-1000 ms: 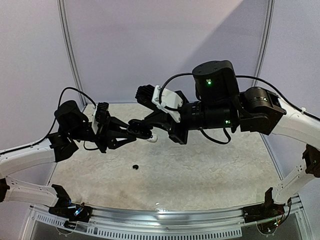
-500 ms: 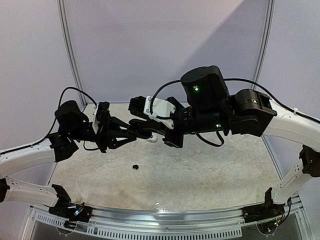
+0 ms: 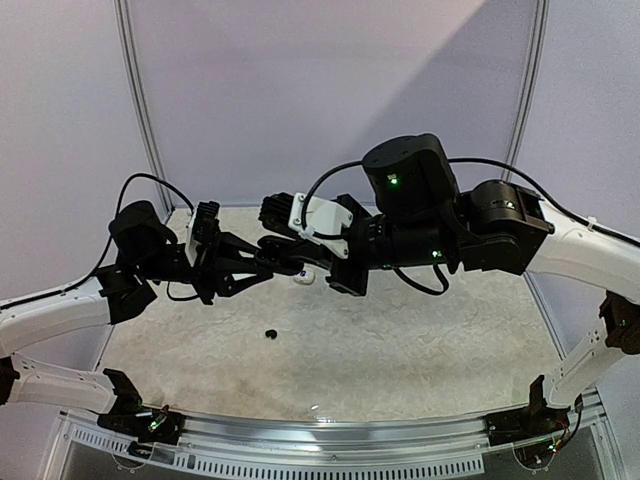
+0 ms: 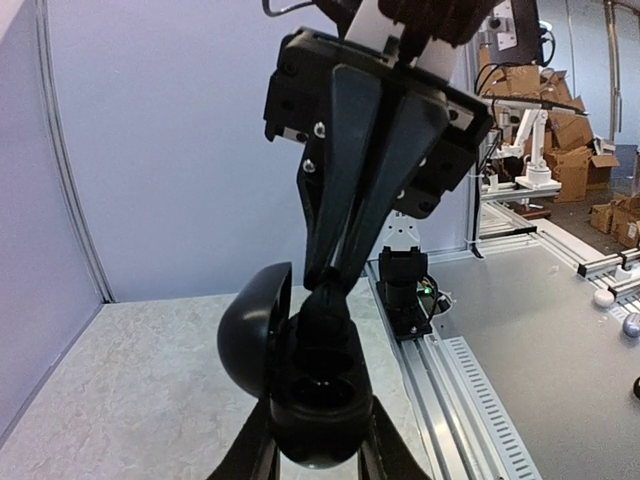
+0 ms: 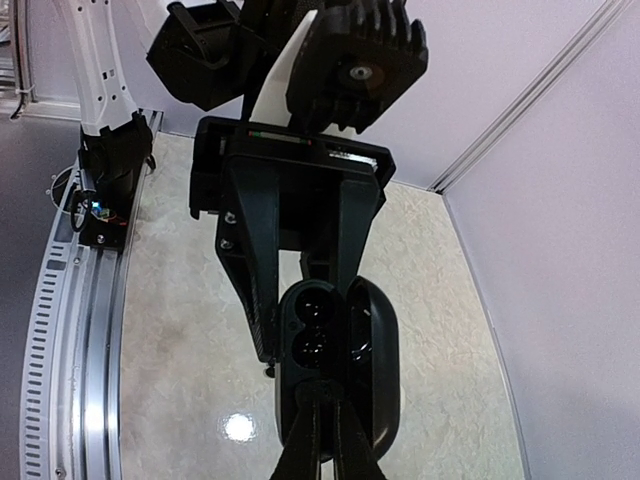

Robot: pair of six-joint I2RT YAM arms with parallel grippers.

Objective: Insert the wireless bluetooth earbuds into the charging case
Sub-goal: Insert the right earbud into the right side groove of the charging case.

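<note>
My left gripper (image 4: 318,462) clamps the open black charging case (image 5: 320,345), and my right gripper (image 4: 332,288), fingers pressed together, sits at its mouth. 1 black earbud (image 3: 270,333) and 1 larger white rounded object lie on the table (image 3: 450,340) below.

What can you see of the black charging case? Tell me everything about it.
The charging case is a glossy black rounded shell that looks like plastic. Its hinged lid stands open, showing two round wells. The left gripper clamps the body by its sides, above the table. The right gripper, shut, reaches down to its open top.
</note>
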